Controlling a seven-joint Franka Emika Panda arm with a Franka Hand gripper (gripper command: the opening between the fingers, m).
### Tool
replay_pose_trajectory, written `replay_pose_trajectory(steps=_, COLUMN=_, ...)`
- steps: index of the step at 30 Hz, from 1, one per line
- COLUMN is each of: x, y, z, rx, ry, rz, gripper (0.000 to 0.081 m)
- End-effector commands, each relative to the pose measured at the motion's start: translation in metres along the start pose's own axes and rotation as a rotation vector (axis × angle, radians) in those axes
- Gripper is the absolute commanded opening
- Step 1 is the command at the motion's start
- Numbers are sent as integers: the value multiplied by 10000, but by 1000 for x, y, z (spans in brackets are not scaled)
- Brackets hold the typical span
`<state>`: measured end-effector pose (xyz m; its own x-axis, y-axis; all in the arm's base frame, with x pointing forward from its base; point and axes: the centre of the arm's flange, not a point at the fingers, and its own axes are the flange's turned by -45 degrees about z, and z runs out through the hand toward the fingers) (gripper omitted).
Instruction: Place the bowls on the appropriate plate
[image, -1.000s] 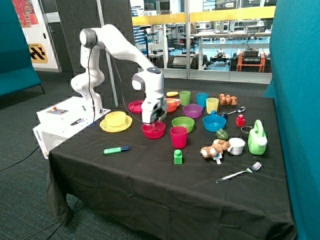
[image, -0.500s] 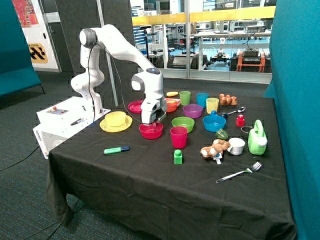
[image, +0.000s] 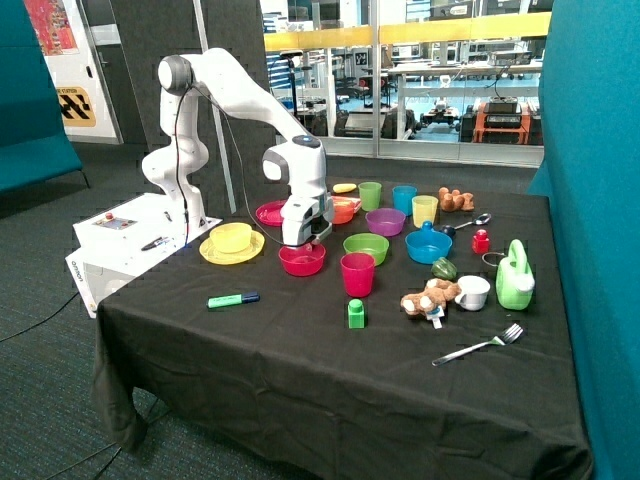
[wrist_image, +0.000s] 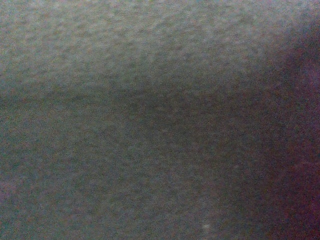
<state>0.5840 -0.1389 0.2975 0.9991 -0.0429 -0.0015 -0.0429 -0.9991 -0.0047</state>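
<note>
Tool (image: 304, 243) at pink-red bowl (image: 302, 260) rim, yellow bowl (image: 232, 237) on yellow plate (image: 212, 251) (no legible txt)

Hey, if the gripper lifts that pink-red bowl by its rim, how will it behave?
The pink-red bowl looks like thin plastic, so probably light and stiff. Held by one side under the gripper, it may tilt. Its smooth, glossy wall could slip.

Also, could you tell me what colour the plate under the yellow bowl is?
Yellow, matching the yellow bowl on the plate; the outside view shows it best.
</note>
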Motion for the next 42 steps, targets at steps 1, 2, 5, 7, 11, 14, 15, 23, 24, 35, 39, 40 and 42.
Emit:
replay_pose_trajectory(steps=1, x=0, y=-10, z=-18, rx=-48, ry=14, rz=-751, gripper=0)
replay_pose_trajectory(steps=2, x=0, y=-12, z=-21, rx=-48, ry=13, rz=-803, gripper=0)
replay_pose_trajectory(steps=5, x=0, y=-17, z=-26, rx=-48, ry=13, rz=-945, gripper=0)
replay_pose_trajectory(steps=7, x=-1, y=-25, z=-31, rx=-48, ry=13, rz=-1153, gripper=0)
replay_pose_trajectory(steps=11, x=-4, y=-37, z=-37, rx=-48, ry=12, rz=-1408, gripper=0)
replay_pose_trajectory(steps=14, x=-8, y=-46, z=-40, rx=-48, ry=11, rz=-1694, gripper=0)
replay_pose_trajectory(steps=15, x=-10, y=-52, z=-42, rx=-48, ry=11, rz=-1965, gripper=0)
replay_pose_trajectory(steps=23, x=-30, y=-90, z=-46, rx=-49, ry=9, rz=-2842, gripper=0)
replay_pose_trajectory(steps=24, x=-31, y=-93, z=-46, rx=-49, ry=8, rz=-2889, gripper=0)
replay_pose_trajectory(steps=35, x=-56, y=-126, z=-52, rx=-49, ry=7, rz=-3523, gripper=0)
replay_pose_trajectory(steps=39, x=-63, y=-131, z=-54, rx=-49, ry=7, rz=-3542, gripper=0)
replay_pose_trajectory(steps=40, x=-64, y=-132, z=-54, rx=-49, ry=7, rz=-3538, gripper=0)
replay_pose_trajectory(steps=42, x=-69, y=-135, z=-55, rx=-49, ry=7, rz=-3557, gripper=0)
